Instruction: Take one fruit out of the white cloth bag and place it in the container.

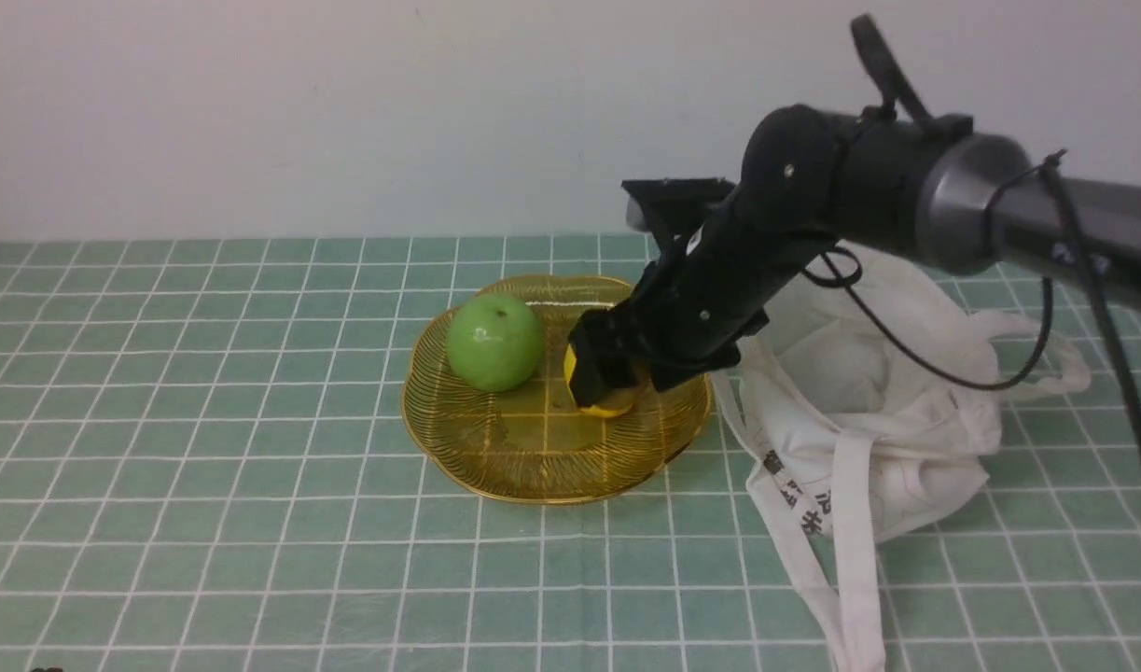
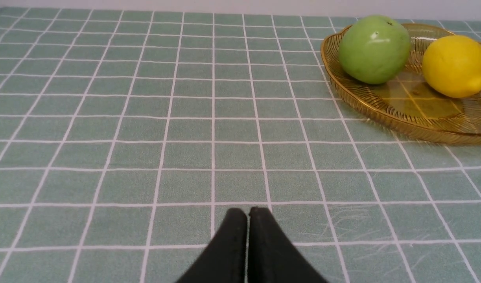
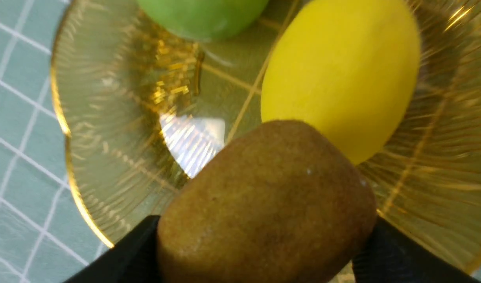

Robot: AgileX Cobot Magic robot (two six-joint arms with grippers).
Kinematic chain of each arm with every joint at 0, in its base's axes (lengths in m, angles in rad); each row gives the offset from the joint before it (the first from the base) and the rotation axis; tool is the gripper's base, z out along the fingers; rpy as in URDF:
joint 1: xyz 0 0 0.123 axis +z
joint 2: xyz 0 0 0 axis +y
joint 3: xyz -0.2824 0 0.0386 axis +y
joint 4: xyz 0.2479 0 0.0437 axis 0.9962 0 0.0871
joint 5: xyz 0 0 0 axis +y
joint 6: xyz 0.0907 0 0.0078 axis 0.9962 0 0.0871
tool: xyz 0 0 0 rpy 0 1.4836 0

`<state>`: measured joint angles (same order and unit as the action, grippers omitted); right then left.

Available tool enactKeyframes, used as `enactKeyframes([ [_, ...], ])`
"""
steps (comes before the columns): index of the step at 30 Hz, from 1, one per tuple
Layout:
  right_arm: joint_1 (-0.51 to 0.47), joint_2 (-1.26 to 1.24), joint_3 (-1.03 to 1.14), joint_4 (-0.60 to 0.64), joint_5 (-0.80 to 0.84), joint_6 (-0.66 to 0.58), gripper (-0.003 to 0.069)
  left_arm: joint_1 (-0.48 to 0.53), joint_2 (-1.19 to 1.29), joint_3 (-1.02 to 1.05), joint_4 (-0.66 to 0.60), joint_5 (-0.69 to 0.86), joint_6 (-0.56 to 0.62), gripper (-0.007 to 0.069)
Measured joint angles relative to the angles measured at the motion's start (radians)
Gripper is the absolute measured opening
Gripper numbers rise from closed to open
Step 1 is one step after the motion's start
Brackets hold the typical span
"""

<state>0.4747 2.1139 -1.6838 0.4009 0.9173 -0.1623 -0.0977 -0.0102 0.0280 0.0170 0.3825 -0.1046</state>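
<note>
In the right wrist view the brown fuzzy fruit [image 3: 268,204] fills the lower middle, with my right gripper [image 3: 260,240] shut on it from both sides. It hangs just above the amber ribbed container [image 3: 106,129], next to the lemon. In the front view the right gripper [image 1: 617,373] reaches down over the container [image 1: 533,467] and hides the fruit. The white cloth bag [image 1: 887,411] lies slumped to the right of the dish, printed characters facing front. My left gripper [image 2: 247,214] is shut and empty over bare cloth.
A green apple [image 1: 494,342] and a yellow lemon [image 1: 610,407] sit in the container, the lemon directly beside the held fruit. The bag's long straps [image 1: 855,560] trail toward the table's front edge. A green checked cloth [image 1: 206,467] covers the table.
</note>
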Motion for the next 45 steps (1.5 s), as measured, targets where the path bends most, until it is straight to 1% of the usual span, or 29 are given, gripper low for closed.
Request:
enactKeyframes([
  [3,0.001,0.022,0.000,0.010,-0.004,-0.002,0.0551,0.000,0.000,0.000,0.000,0.000,0.000,-0.0008],
  [4,0.001,0.024,0.000,0.012,-0.007,-0.002,0.0562,0.000,0.000,0.000,0.000,0.000,0.000,-0.0008],
  [7,0.001,0.026,0.000,0.012,0.003,-0.001,0.0649,0.000,0.000,0.000,0.000,0.000,0.000,-0.0008],
  [9,0.000,0.026,-0.007,0.008,0.040,-0.001,0.0678,0.000,0.000,0.000,0.000,0.000,0.000,-0.0008],
  [11,-0.004,0.026,-0.017,-0.001,0.080,-0.001,0.0685,0.000,0.000,0.000,0.000,0.000,0.000,-0.0008],
  [15,-0.025,0.026,-0.129,-0.045,0.278,-0.002,0.0689,0.000,0.000,0.000,0.000,0.000,0.000,-0.0008],
  [17,-0.026,0.023,-0.178,-0.077,0.298,-0.002,0.0676,0.000,0.000,0.000,0.000,0.000,0.000,-0.0008],
  [22,-0.028,-0.044,-0.212,-0.146,0.313,-0.002,0.0568,0.000,0.000,0.000,0.000,0.000,0.000,-0.0008],
  [24,-0.028,-0.092,-0.212,-0.174,0.319,0.000,0.0504,0.000,0.000,0.000,0.000,0.000,0.000,-0.0008],
  [25,-0.028,-0.146,-0.201,-0.202,0.319,0.006,0.0437,0.000,0.000,0.000,0.000,0.000,0.000,-0.0008],
  [28,-0.028,-0.247,-0.160,-0.244,0.319,0.019,0.0335,0.000,0.000,0.000,0.000,0.000,0.000,-0.0008],
  [30,-0.028,-0.369,-0.082,-0.290,0.321,0.029,0.0230,0.000,0.000,0.000,0.000,0.000,0.000,-0.0008],
  [31,-0.028,-0.381,-0.082,-0.294,0.321,0.031,0.0221,0.000,0.000,0.000,0.000,0.000,0.000,-0.0008],
  [33,-0.028,-0.528,0.024,-0.349,0.326,0.046,0.0115,0.000,0.000,0.000,0.000,0.000,0.000,-0.0008],
  [35,-0.028,-0.656,0.130,-0.401,0.329,0.056,0.0041,0.000,0.000,0.000,0.000,0.000,0.000,-0.0008],
  [36,-0.028,-0.709,0.187,-0.414,0.331,0.064,0.0018,0.000,0.000,0.000,0.000,0.000,0.000,-0.0008],
  [38,-0.028,-0.858,0.310,-0.460,0.317,0.093,-0.0003,0.000,0.000,0.000,0.000,0.000,0.000,-0.0008],
  [39,-0.028,-0.915,0.377,-0.473,0.291,0.110,-0.0008,0.000,0.000,0.000,0.000,0.000,0.000,-0.0008],
  [41,-0.028,-1.059,0.522,-0.493,0.156,0.162,-0.0013,0.000,0.000,0.000,0.000,0.000,0.000,-0.0008],
  [45,-0.028,-1.299,0.819,-0.498,-0.262,0.237,-0.0013,0.000,0.000,0.000,0.000,0.000,0.000,-0.0008],
])
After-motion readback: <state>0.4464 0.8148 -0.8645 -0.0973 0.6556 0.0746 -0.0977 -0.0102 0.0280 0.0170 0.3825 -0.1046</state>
